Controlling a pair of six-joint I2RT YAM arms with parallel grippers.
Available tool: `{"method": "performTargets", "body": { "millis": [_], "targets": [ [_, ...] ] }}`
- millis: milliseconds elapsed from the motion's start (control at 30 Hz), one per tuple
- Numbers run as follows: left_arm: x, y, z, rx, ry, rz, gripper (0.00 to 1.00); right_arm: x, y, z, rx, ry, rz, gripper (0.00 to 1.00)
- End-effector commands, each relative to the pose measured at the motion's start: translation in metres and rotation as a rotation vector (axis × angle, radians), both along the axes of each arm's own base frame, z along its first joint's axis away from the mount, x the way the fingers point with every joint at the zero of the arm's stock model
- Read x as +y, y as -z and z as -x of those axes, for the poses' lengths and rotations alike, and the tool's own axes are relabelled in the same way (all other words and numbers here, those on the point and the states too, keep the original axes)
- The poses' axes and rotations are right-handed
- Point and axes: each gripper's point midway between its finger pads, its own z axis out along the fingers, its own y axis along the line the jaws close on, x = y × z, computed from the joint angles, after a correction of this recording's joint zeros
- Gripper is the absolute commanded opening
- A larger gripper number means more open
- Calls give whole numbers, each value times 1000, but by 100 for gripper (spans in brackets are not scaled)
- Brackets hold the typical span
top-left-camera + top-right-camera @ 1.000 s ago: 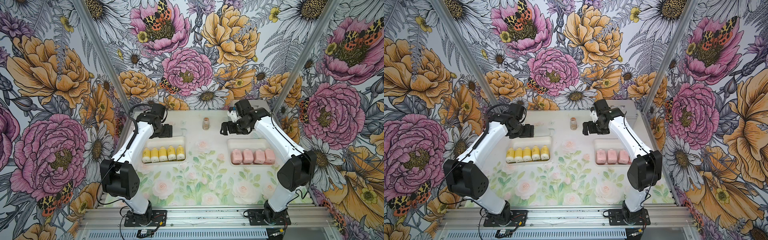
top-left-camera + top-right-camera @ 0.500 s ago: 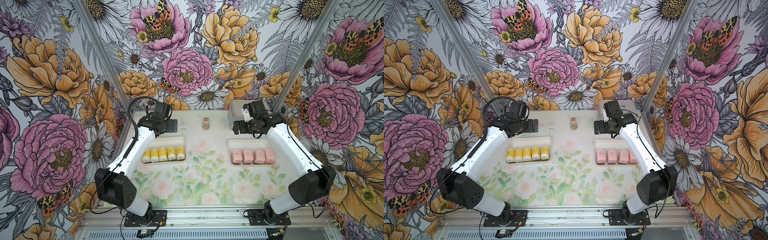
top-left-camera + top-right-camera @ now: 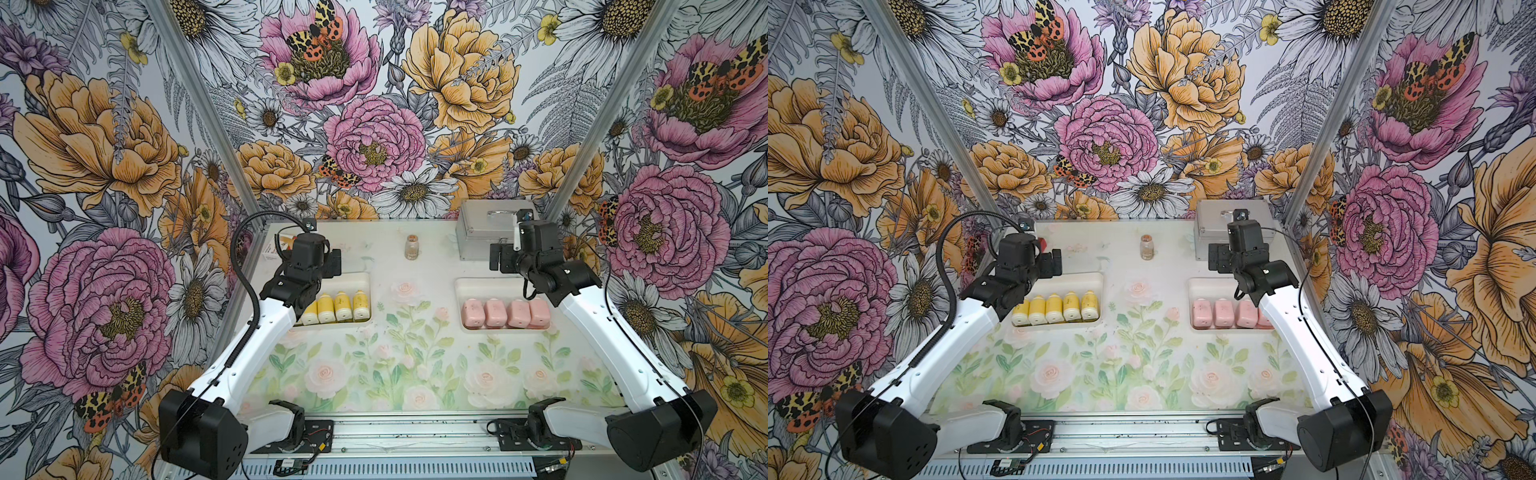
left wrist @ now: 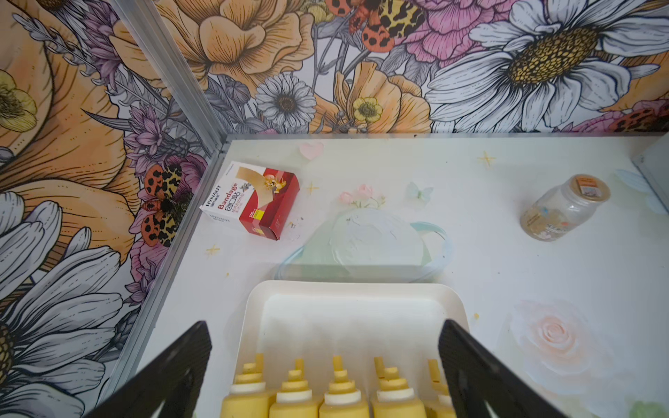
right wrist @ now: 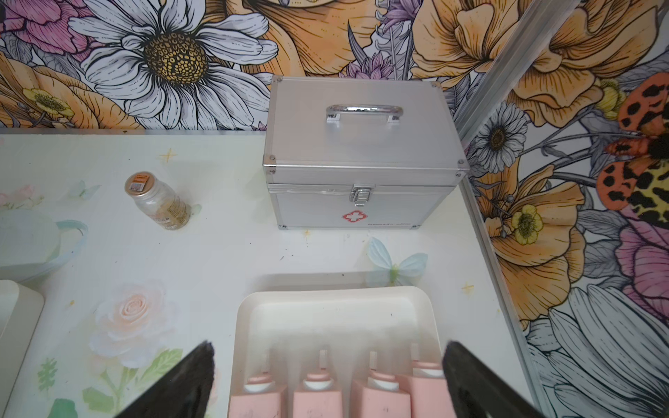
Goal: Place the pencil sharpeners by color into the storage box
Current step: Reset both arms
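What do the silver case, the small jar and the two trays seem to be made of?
Silver case: likely aluminium, brushed satin panels, riveted metal edging, shiny handle and latch. Small jar: clear glass or plastic, undecidable; see-through wall, tan cap. Left tray and right tray: matte cream, moulded plastic or pulp; rounded corners, no gloss.

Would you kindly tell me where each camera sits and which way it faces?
Top views: high in front, looking down toward the back wall; both arms show.
Left wrist: on the left arm, facing yellow sharpeners and bandage box; open jaws show.
Right wrist: on the right arm, facing pink sharpeners and silver case; open jaws show.
Shared: both wrist views see the jar.
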Motion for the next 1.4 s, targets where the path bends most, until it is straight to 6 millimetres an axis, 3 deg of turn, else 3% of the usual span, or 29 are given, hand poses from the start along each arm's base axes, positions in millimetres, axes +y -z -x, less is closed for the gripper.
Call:
{"method": "performTargets", "body": {
  "millis": [0,167,400,500,700,867,1067,1233,1367],
  "targets": [
    [11,-27,-4,-241,15,34,99,-5,-16,-12,-122,17,10,100],
    [42,1,6,-288,-62,81,99,-16,-2,-14,-120,85,13,100],
    [74,50,7,-243,-138,61,99,-27,-5,-13,-242,118,14,100],
    [78,61,6,-266,-142,72,99,-28,8,-15,-211,116,21,100],
    [78,79,2,-278,-143,90,99,-48,12,-8,-292,191,32,100],
    [77,91,-6,-274,-142,103,99,-65,37,0,-264,234,68,100],
    [75,101,-13,-273,-136,100,99,-62,57,-6,-370,168,63,100],
    [76,107,-13,-283,-137,90,99,-67,86,-13,-337,167,78,100],
    [74,105,-14,-305,-123,69,99,-71,98,-18,-351,171,73,100]
  ]
}}
